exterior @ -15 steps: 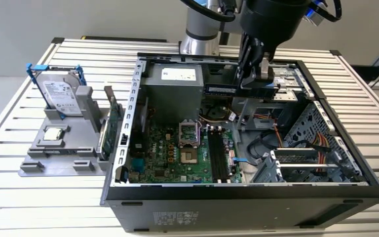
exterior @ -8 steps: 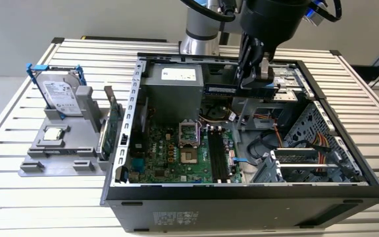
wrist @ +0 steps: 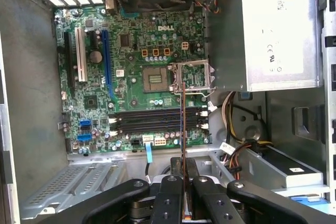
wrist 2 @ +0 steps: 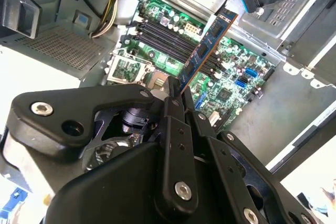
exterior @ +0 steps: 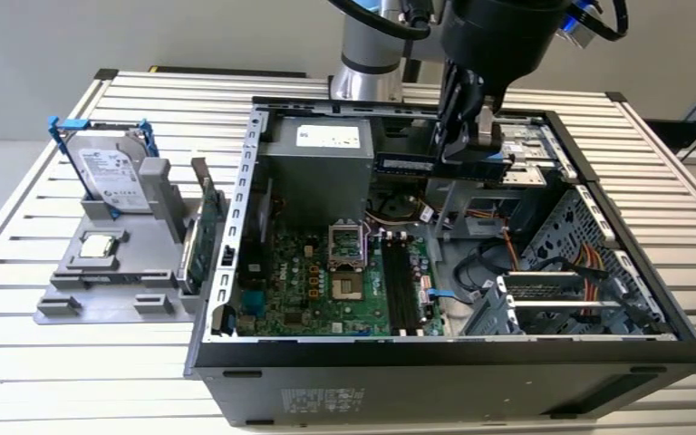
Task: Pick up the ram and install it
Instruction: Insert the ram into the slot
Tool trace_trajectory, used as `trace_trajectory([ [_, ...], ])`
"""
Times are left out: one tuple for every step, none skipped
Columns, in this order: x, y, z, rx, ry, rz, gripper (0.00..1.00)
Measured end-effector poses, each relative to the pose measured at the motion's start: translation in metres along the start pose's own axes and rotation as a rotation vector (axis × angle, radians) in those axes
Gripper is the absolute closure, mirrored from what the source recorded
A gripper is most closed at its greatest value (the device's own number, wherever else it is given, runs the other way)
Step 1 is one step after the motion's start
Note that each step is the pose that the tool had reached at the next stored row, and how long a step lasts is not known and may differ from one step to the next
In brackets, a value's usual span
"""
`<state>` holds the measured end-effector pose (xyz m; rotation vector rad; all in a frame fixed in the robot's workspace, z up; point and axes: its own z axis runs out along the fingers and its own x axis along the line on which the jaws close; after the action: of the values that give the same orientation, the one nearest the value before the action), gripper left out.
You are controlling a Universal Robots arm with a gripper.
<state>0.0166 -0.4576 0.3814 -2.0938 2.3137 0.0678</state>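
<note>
My gripper (exterior: 469, 161) hangs over the open computer case (exterior: 445, 362), shut on the ram (exterior: 427, 164). In the exterior view the ram is a long, narrow stick lying level, high above the motherboard (exterior: 312, 290). In the second wrist view the ram (wrist 2: 207, 45) sticks out from between the black fingers (wrist 2: 173, 108), with dark chips along its face. The first wrist view has the ram (wrist: 183, 129) edge-on, crossing the black memory slots (wrist: 157, 121) at a right angle. Those slots (exterior: 402, 285) lie well below the gripper, nearer the case's front wall.
A grey holder (exterior: 106, 290) on the slatted table at the exterior view's left carries a hard drive in a blue frame (exterior: 112, 177), a square silver chip (exterior: 101, 245) and an upright green board (exterior: 207, 227). Inside the case are the power supply (exterior: 318, 172), cables (exterior: 506, 245) and a drive cage (exterior: 578, 263).
</note>
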Motion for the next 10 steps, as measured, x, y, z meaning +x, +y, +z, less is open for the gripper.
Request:
trace_trajectory([
  [0.0, 0.0, -0.0001, 0.0003, 0.0, 0.007, 1.0],
  [0.0, 0.0, -0.0001, 0.0006, -0.0001, 0.014, 1.0],
  [0.0, 0.0001, -0.0001, 0.0009, -0.0003, 0.021, 1.0],
  [0.0, 0.0001, 0.0, 0.0013, -0.0004, 0.029, 1.0],
  [0.0, 0.0001, -0.0001, 0.0016, -0.0005, 0.037, 1.0],
  [0.0, 0.0001, -0.0001, 0.0019, -0.0006, 0.044, 1.0],
  [0.0, 0.0001, -0.0001, 0.0023, -0.0008, 0.053, 1.0],
  [0.0, 0.0001, 0.0, 0.0028, -0.0011, 0.062, 1.0],
  [0.0, 0.0001, 0.0, 0.0031, -0.0013, 0.07, 1.0],
  [0.0, 0.0001, 0.0, 0.0036, -0.0014, 0.081, 1.0],
])
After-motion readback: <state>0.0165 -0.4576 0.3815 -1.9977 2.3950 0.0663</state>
